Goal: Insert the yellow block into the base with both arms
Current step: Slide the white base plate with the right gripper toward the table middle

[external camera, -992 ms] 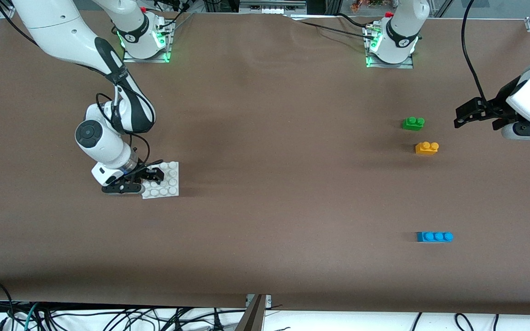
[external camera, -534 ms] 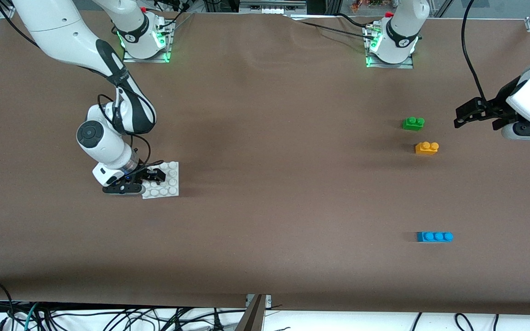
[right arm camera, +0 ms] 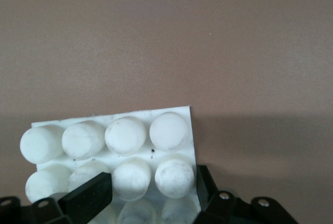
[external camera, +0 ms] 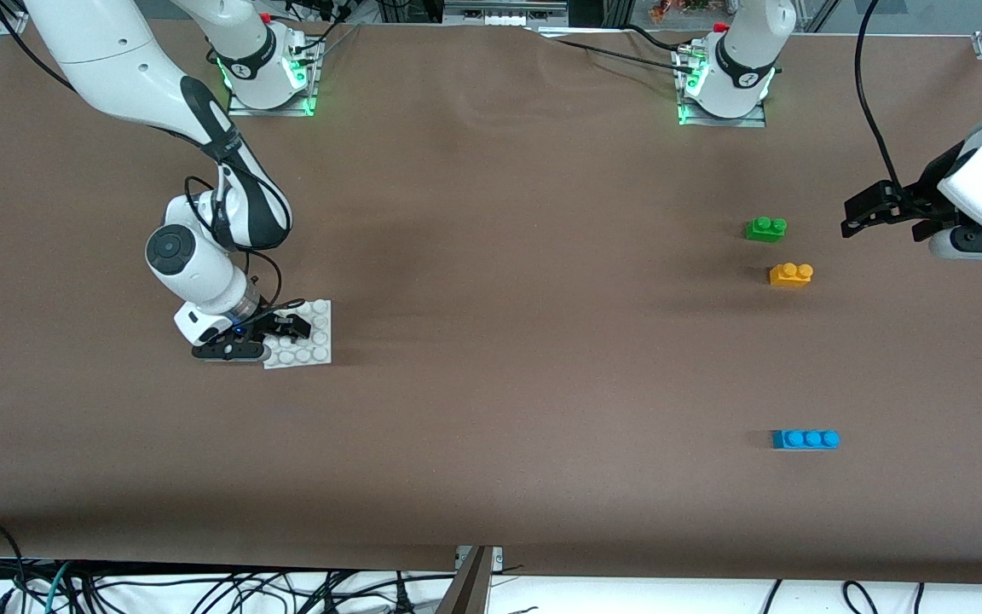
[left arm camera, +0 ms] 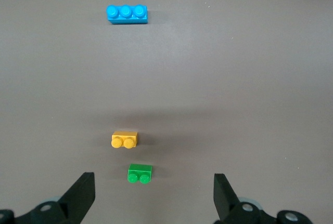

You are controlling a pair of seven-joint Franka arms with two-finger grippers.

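The right gripper is clamped on the flat white square studded plastic base, apparently its edge. The left gripper hangs wide apart, with the small orange-yellow 2-stud plastic brick at its 8 o'clock in the front view.

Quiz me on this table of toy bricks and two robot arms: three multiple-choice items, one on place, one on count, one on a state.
1. Which brick lies nearest the front camera?
A green B yellow C blue

2. How many studs has the blue brick?
A two B three C four

3. What is the right gripper doing?
A shut on the base B open over the yellow block C holding the green brick

Answers:
1 C, it lies lowest, below the yellow block and green brick.
2 B, three show.
3 A, its fingers clamp the base; the left gripper waits open.
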